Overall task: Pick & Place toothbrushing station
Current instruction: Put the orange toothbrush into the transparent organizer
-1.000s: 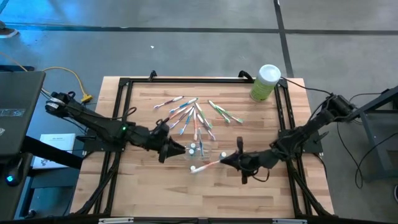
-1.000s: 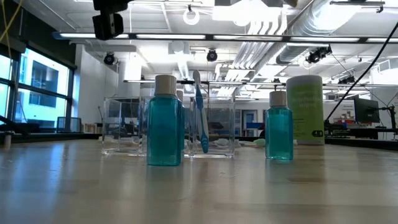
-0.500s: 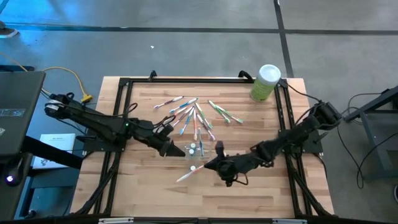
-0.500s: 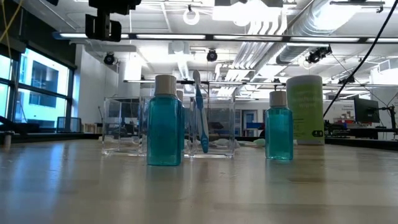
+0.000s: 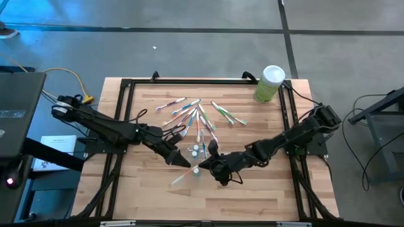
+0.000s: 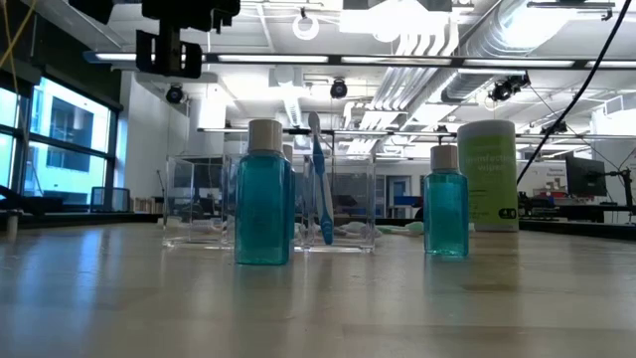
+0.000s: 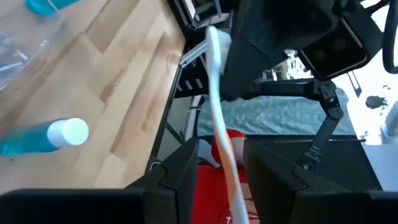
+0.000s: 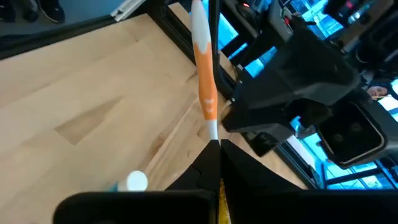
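My right gripper [image 5: 206,166] hangs over the table's middle, shut on a white and orange toothbrush [image 5: 184,176]. Its free end points to the near left. My left gripper [image 5: 183,159] is close beside it, open. In the left wrist view the brush [image 7: 219,124] runs between its two fingers [image 7: 180,180] with room on both sides. The clear holder [image 6: 268,214] stands on the table with a blue brush [image 6: 318,179] upright in it. Small teal bottles with white caps [image 6: 263,194] [image 6: 445,204] stand by it. Several loose toothbrushes [image 5: 192,116] lie farther back. My right gripper pinches the toothbrush at one end of its handle [image 8: 214,138] between its two fingertips. The fingers come from the table's right, slanting a little down, and lie roughly along the brush. The brush sticks out ahead of the fingers, lifted clear of the table.
A tall green canister with a white lid [image 5: 269,83] stands at the far right corner. A black frame [image 5: 189,82] runs round the wooden table top. One teal bottle [image 7: 46,137] shows close to my left gripper. The near half of the table holds nothing else.
My right gripper has carried the toothbrush toward the table's left, up to my left gripper, and rolled somewhat; the brush's free end now points to the near left. My left gripper has edged toward the near right and rolled its wrist.
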